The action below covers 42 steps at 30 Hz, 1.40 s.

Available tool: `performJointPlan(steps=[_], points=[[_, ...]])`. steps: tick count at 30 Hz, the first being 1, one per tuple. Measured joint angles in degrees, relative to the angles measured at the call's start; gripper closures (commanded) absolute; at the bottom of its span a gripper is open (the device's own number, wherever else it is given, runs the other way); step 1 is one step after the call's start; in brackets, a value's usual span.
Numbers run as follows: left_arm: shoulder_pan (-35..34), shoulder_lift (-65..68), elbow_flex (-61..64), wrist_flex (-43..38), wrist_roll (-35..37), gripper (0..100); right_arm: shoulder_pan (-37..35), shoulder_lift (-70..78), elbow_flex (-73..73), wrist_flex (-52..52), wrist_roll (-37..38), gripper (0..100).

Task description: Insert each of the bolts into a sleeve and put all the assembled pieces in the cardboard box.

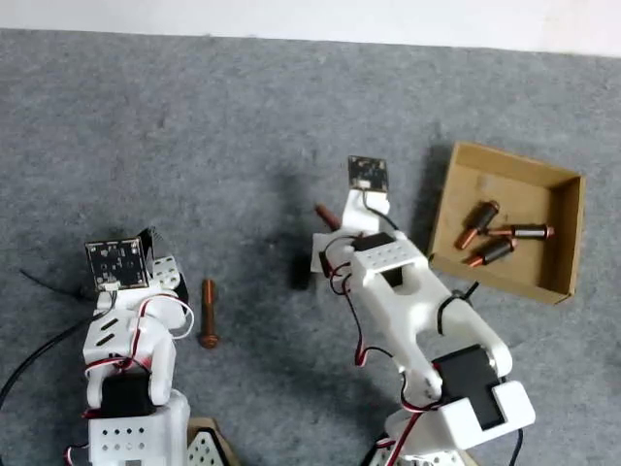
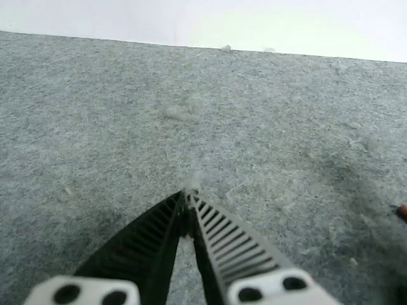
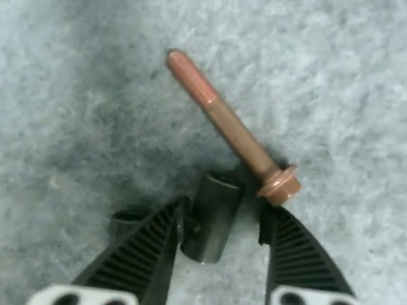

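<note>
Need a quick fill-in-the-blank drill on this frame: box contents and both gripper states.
1. The brown cardboard box holds ___ assembled pieces.
2. The left gripper is ___, holding nothing.
3. The right gripper is ___, with the dark cylindrical sleeve between its fingers and a copper-coloured bolt beside it.
Missing words: three; shut; open.

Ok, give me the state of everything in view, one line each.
Left tool: shut, empty.
Right tool: open, not gripping.
Sleeve: empty, inside the open right tool.
Bolt beside sleeve: lying loose, not inserted.
Second bolt: lying loose, not inserted.
Cardboard box: holds three assembled pieces.
</note>
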State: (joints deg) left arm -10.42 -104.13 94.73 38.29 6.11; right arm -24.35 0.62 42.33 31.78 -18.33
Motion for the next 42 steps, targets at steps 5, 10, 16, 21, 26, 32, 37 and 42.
performJointPlan(steps=[5, 10, 16, 21, 26, 32, 37, 42], points=[[0.0, 0.0, 0.0, 0.0, 0.0, 99, 0.18, 0.0, 0.0, 0.0, 1.23, 81.3], [0.0, 0.0, 0.0, 0.0, 0.0, 99, 0.18, 0.09, 0.0, 0.0, 1.58, 81.4], [0.0, 0.0, 0.0, 0.0, 0.0, 99, 0.18, 0.09, 0.0, 0.0, 1.76, 81.5], [0.0, 0.0, 0.0, 0.0, 0.0, 99, 0.18, 0.09, 0.0, 0.0, 1.76, 81.5], [0.0, 0.0, 0.0, 0.0, 0.0, 99, 0.18, 0.09, 0.0, 0.0, 1.76, 81.5], [0.0, 0.0, 0.0, 0.0, 0.0, 99, 0.18, 0.09, 0.0, 0.0, 1.76, 81.5], [0.0, 0.0, 0.0, 0.0, 0.0, 99, 1.14, 4.92, -5.19, 4.4, 1.76, 81.5], [0.0, 0.0, 0.0, 0.0, 0.0, 99, 1.67, 14.33, -19.43, 17.76, 1.76, 81.5]])
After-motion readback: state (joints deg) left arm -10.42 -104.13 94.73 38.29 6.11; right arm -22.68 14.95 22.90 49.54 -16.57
